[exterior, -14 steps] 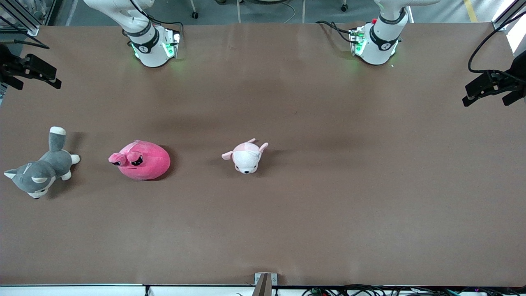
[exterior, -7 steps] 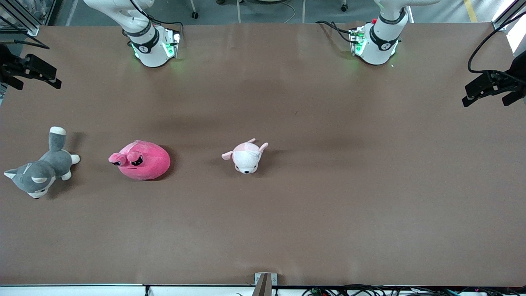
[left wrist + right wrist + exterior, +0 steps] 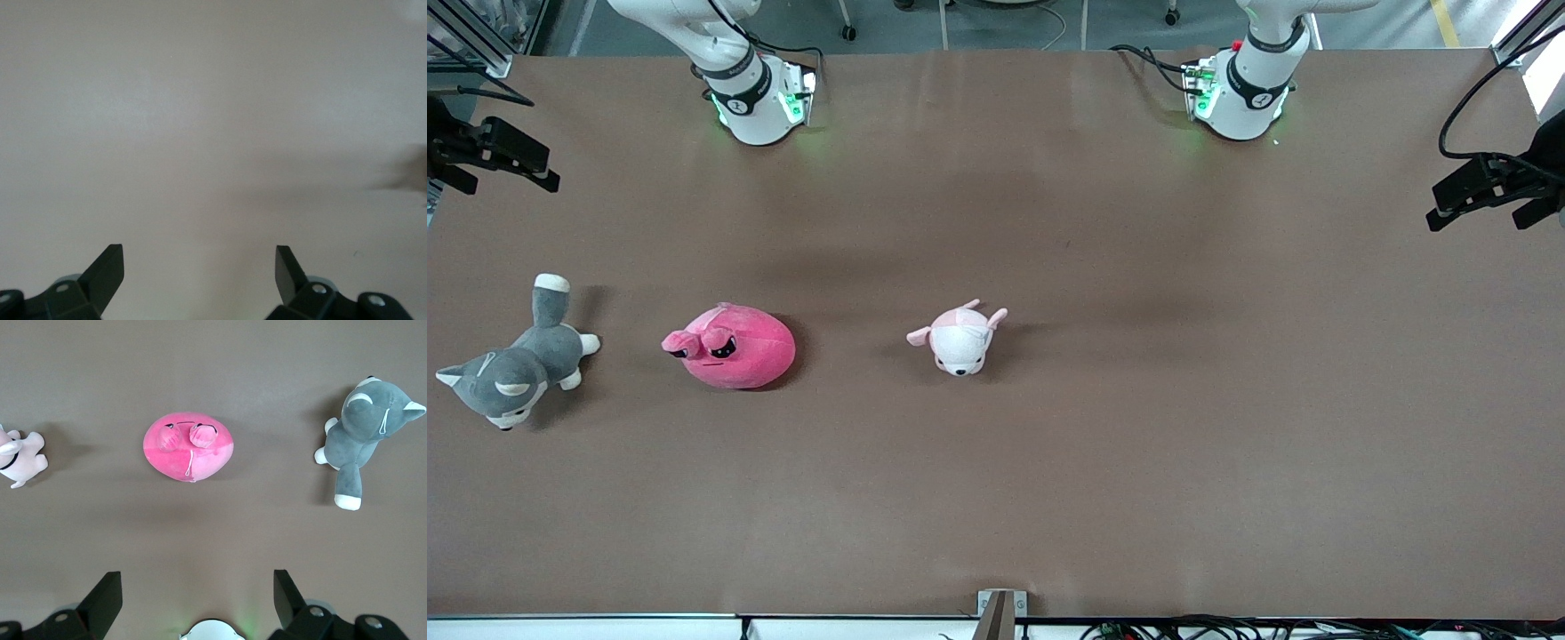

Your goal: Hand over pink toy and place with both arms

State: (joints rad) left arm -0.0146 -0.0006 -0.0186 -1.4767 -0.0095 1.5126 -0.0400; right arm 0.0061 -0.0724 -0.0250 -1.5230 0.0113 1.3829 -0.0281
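Note:
The pink toy (image 3: 734, 348), a round hot-pink plush with floppy ears and dark eyes, lies on the brown table toward the right arm's end. It also shows in the right wrist view (image 3: 189, 445). The arms' bases show in the front view, the right arm's (image 3: 751, 98) and the left arm's (image 3: 1243, 89); both hands are at its side edges. My right gripper (image 3: 198, 597) is open and empty, high over its own base, with the pink toy in sight. My left gripper (image 3: 200, 270) is open and empty over bare table.
A pale pink-and-white puppy plush (image 3: 960, 338) lies mid-table beside the pink toy. A grey-and-white husky plush (image 3: 514, 369) lies at the table edge at the right arm's end. My black grippers hang high at both ends of the table.

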